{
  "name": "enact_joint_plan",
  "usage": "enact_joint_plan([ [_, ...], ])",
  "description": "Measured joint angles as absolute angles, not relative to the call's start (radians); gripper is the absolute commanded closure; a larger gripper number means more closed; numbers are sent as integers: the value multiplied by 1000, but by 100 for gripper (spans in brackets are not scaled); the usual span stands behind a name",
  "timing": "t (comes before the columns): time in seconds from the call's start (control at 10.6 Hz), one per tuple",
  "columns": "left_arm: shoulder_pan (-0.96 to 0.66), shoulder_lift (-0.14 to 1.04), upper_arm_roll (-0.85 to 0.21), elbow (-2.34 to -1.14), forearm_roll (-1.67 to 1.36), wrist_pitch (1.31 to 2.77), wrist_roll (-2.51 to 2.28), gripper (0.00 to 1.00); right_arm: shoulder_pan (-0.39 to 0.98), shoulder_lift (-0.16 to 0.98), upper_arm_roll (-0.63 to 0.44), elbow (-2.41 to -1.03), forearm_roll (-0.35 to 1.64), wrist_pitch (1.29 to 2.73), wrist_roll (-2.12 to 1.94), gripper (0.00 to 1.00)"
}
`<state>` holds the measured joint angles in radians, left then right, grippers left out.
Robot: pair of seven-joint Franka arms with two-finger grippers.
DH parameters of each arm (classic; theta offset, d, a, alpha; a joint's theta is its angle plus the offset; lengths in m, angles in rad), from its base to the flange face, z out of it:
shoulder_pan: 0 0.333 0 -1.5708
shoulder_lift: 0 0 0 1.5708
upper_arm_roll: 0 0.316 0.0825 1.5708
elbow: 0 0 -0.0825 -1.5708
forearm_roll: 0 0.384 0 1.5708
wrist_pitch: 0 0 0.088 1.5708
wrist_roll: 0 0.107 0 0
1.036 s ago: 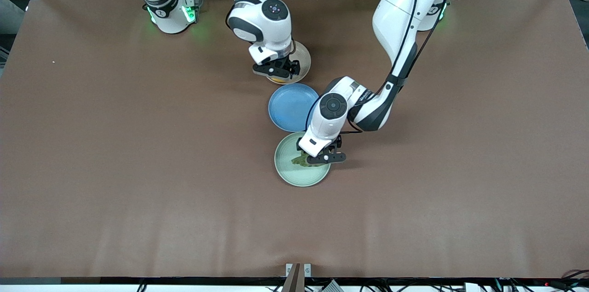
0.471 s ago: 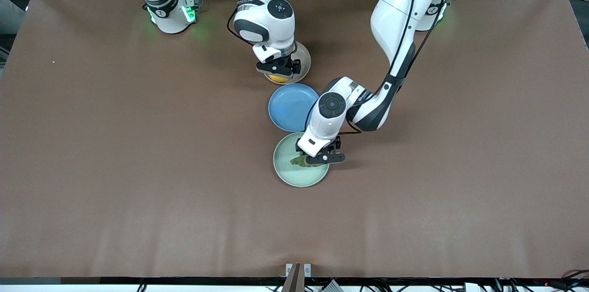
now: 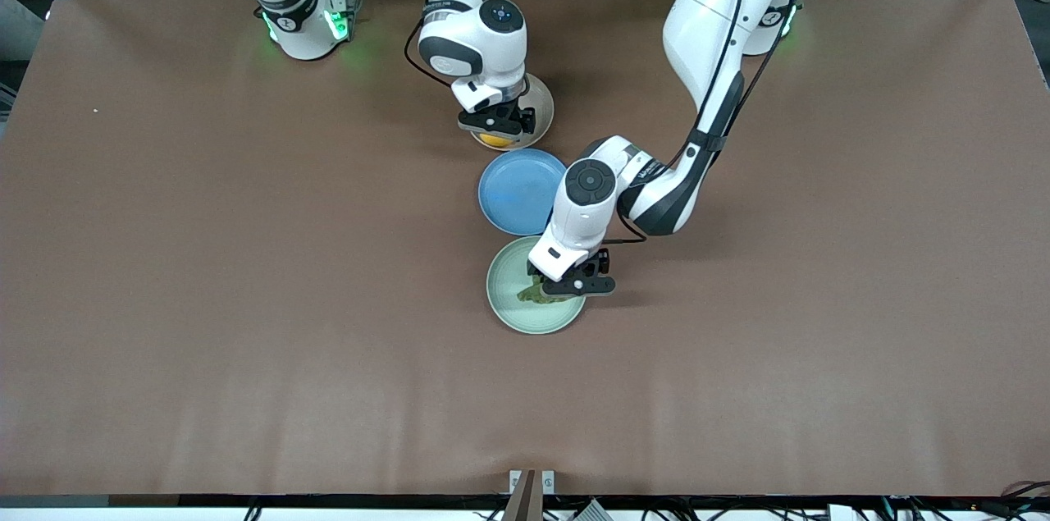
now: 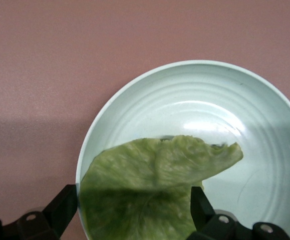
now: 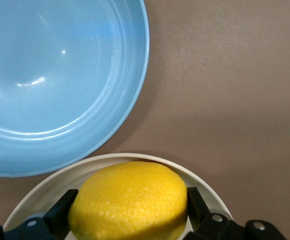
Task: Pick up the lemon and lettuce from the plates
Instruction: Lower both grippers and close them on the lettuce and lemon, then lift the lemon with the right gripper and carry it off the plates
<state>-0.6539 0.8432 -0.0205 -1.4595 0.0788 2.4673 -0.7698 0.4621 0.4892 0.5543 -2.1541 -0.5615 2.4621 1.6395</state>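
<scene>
Left gripper (image 3: 566,285): mine, low over the mint green plate (image 3: 509,309), jaws spread with one finger on each side of the lettuce (image 3: 541,291). Not yet closed on it.

Lettuce position: lying flat on the mint green plate, on the part of the plate toward the left arm's end of the table. In the left wrist view the leaf (image 4: 155,190) spans the whole gap between my fingers (image 4: 200,205), and its edge reaches the plate rim (image 4: 84,165).

Right gripper (image 3: 497,127): mine, low over the beige plate (image 3: 543,104), jaws closed on the lemon (image 3: 495,140). The right wrist view shows the lemon (image 5: 129,200) between my fingers (image 5: 62,212), which touch its skin.

Lemon position: on the beige plate (image 5: 39,187), at the edge nearest the blue plate (image 3: 518,191).

Step in hand: closing the left grasp, by my reading.

Procedure, lettuce: the leaf is thin and flat, so fingertips should reach plate level before closing. Close so the leaf bunches upward between the pads. Avoid pressing on the rim, or the plate may tip or slide.

Procedure, lemon: close across the widest part, centred. The rind is round and may squirt out if pinched off-centre.

Lift: straight up, slowly, clear of both plates and the blue plate (image 5: 59,75).
</scene>
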Motion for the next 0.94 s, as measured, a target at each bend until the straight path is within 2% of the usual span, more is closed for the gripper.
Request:
enact_joint_plan([
  [0.94,-718,843,43,-1444,82,2471,-836,0,450,480,552,-2128,-568,2457,1638,100],
])
